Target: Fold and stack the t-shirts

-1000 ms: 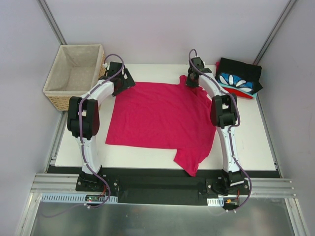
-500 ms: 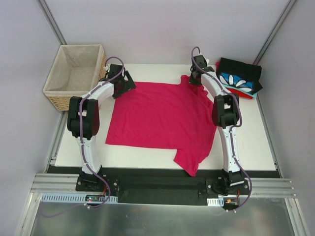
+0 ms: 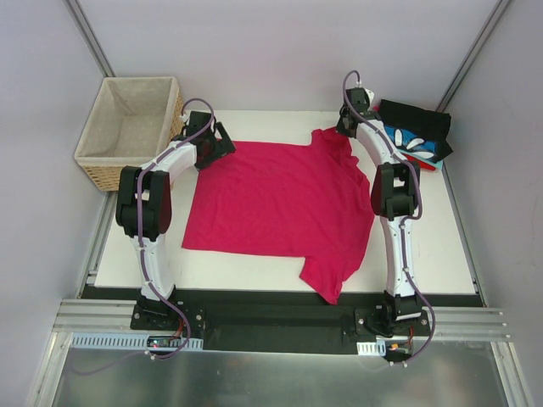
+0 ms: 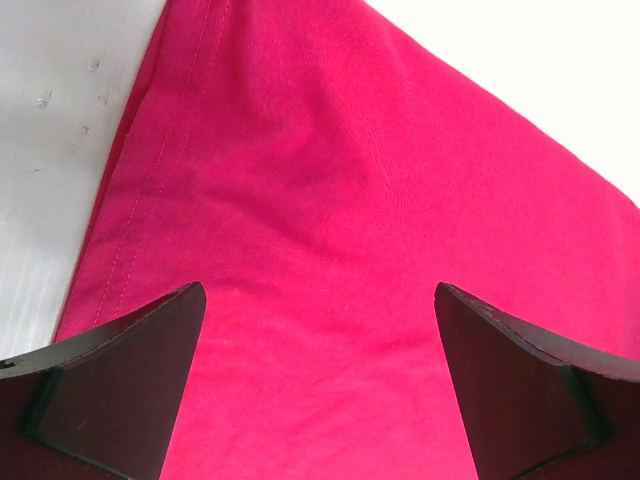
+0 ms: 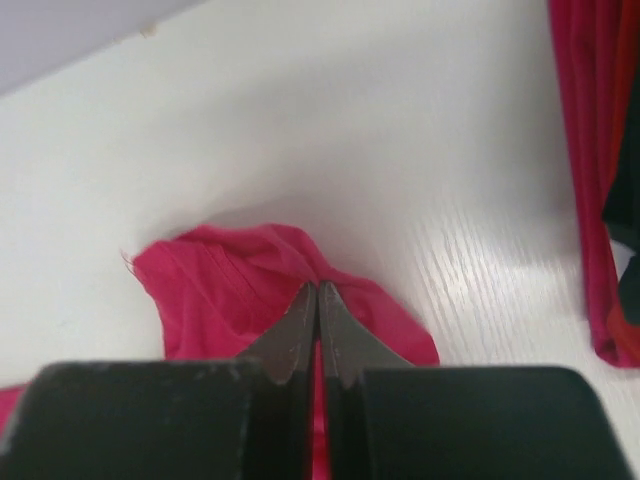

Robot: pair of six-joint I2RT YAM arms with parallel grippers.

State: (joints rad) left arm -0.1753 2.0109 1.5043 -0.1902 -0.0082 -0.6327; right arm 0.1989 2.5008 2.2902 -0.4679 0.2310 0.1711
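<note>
Surface: we see a white surface (image 3: 428, 246) closed in by pale grey walls, with both arms bolted at its near edge.
Basket: a wicker basket (image 3: 102, 175) with beige lining stands just off the far-left corner.
Magenta shirt: the magenta shirt (image 3: 276, 199) lies spread flat in the middle of the surface. One sleeve points toward the near edge, and the far-right sleeve is drawn up into a bunch.
Folded stack: the folded stack (image 3: 416, 136) sits in the far-right corner, black on top, blue with white petals under it, red at the bottom. We see bare surface between it and the bunched sleeve.
Left fingers: the left fingers (image 4: 115, 395) stand spread wide over the shirt's far-left corner, beside its stitched hem. We cannot tell whether they touch the cloth.
Right fingers: the right fingers (image 5: 318, 325) are pressed together on a fold of the bunched sleeve, pinching the magenta cloth, which puckers around their tips.
</note>
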